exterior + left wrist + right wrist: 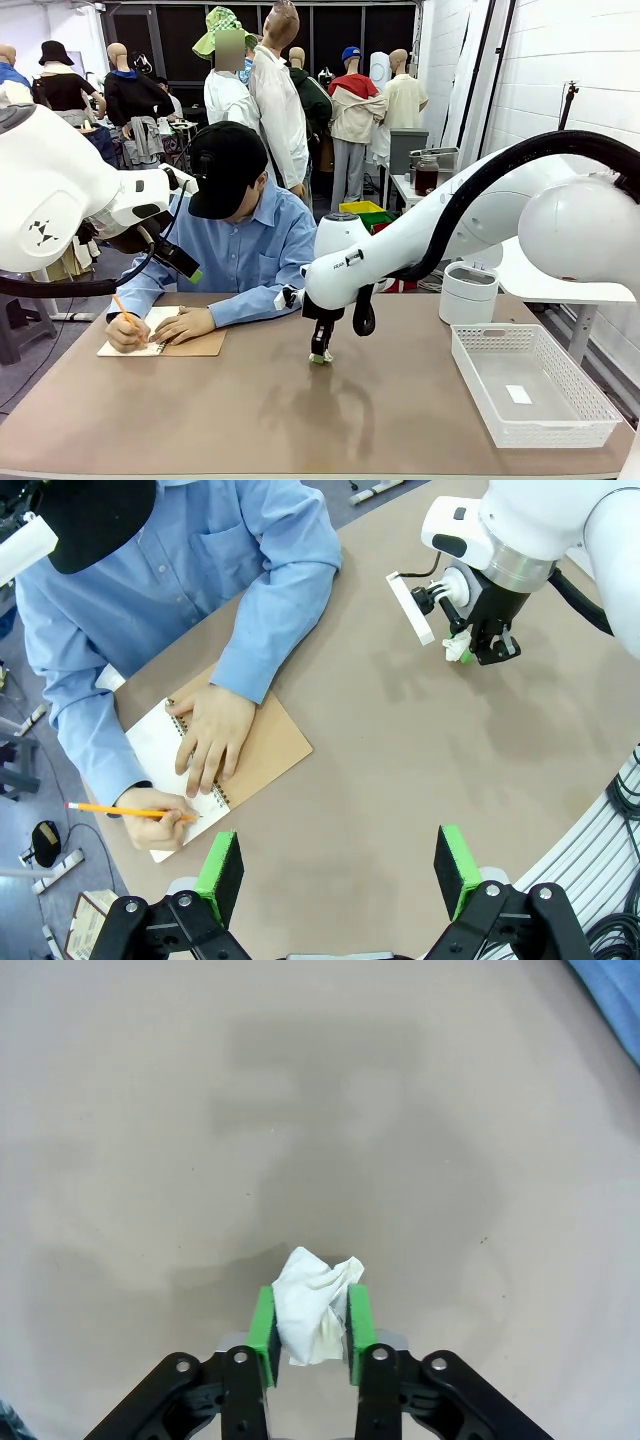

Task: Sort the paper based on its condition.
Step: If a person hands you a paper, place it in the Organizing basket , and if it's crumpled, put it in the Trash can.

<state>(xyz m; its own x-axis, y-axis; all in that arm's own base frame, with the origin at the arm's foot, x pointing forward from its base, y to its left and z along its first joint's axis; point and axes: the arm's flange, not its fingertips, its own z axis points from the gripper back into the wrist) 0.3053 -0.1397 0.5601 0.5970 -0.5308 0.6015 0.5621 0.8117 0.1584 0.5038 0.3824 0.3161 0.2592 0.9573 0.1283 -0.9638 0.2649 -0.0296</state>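
Gripping: right gripper [320, 355] pinches crumpled paper [312, 1310] between its pads, low over the table [250, 410].
Other arm: left gripper [340, 868] wide open, empty.
Surface: bare brown top; white basket [555, 432] at right; person [245, 245] writing in notebook [270, 745].
Room: white brick wall [560, 70] at right.

No readable text in any view. There's a small dark marking [341, 263] on the right arm [400, 240], too small to make out.

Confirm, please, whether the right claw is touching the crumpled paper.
Touching. The right wrist view shows the crumpled paper pinched between both green pads of the right claw.
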